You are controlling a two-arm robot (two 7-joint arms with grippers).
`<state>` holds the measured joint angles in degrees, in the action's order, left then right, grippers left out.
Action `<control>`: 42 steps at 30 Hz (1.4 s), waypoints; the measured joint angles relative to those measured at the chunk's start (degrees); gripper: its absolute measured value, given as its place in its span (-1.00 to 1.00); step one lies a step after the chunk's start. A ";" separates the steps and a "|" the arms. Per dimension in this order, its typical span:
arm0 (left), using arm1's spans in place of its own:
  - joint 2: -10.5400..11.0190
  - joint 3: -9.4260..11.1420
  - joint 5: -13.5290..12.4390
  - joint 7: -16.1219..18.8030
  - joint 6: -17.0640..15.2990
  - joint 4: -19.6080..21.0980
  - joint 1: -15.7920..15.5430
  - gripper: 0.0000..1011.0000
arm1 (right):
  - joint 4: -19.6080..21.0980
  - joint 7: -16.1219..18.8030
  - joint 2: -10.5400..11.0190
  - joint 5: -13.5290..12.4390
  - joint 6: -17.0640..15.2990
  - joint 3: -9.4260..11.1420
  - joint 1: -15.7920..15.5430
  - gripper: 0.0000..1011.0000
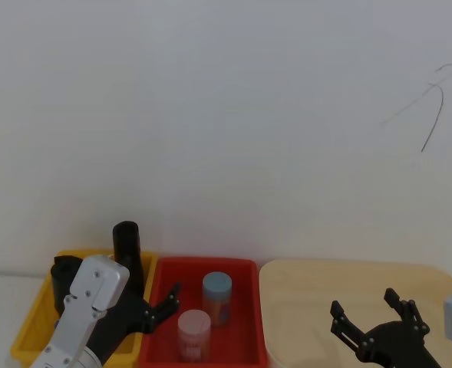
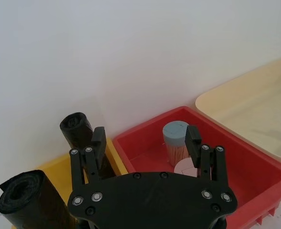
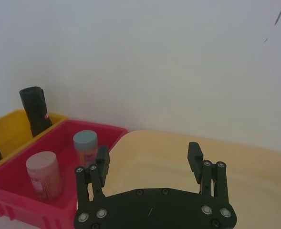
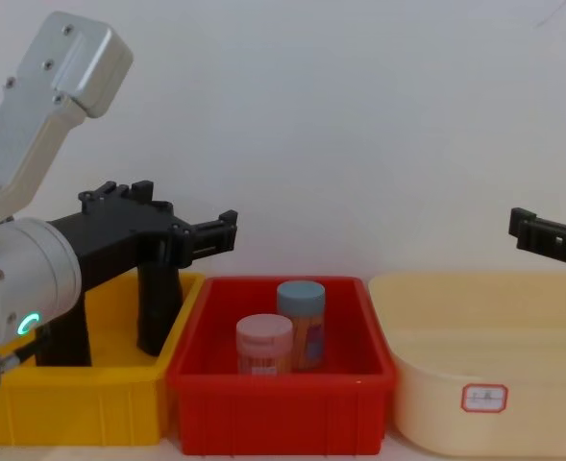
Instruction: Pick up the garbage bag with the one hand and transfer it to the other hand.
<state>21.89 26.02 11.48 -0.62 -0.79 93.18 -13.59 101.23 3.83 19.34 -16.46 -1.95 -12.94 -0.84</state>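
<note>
Nearest the robot, the left gripper (image 2: 146, 136) hangs above the left rim of the red bin (image 4: 273, 403), where it meets the yellow bin (image 4: 71, 413). Its fingers (image 2: 98, 142) are spread wide and empty. On the red bin's other side the right gripper (image 3: 148, 151) waits over the beige tub (image 4: 484, 346), its fingers also apart and holding nothing. Inside the red bin stand a pink-lidded jar (image 1: 193, 330) and, behind it, a blue-lidded jar (image 1: 216, 295), both clear of the arms. The garbage bag (image 1: 126, 241) stands upright in the yellow bin's far corner, the corner next to the red bin. A second roll (image 1: 63, 274) leans farther from the red bin. The step in hand looks like the approach to the grasp. In the left wrist view the roll sits just outside one finger rather than between the pair, so the gripper should shift away from the red bin until the roll is centred. It should then close around the upper part, squarely across the cylinder. A grip high on the roll would leave its lower length free for the right gripper to take, and lifting straight up should clear the bin wall.
</note>
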 joint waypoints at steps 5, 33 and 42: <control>0.00 0.00 0.00 0.00 0.00 0.00 0.00 0.98 | 0.00 -0.01 0.00 0.00 0.00 0.00 0.00 0.98; 0.00 0.00 0.00 0.00 0.00 0.00 0.00 0.98 | 0.00 0.00 0.00 0.00 0.00 0.00 0.00 0.98; 0.00 0.00 0.00 0.00 0.00 0.00 0.00 0.98 | 0.00 0.00 0.00 0.00 0.00 0.00 0.00 0.98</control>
<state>21.89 26.02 11.48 -0.63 -0.79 93.18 -13.59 101.23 3.83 19.34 -16.46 -1.95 -12.94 -0.84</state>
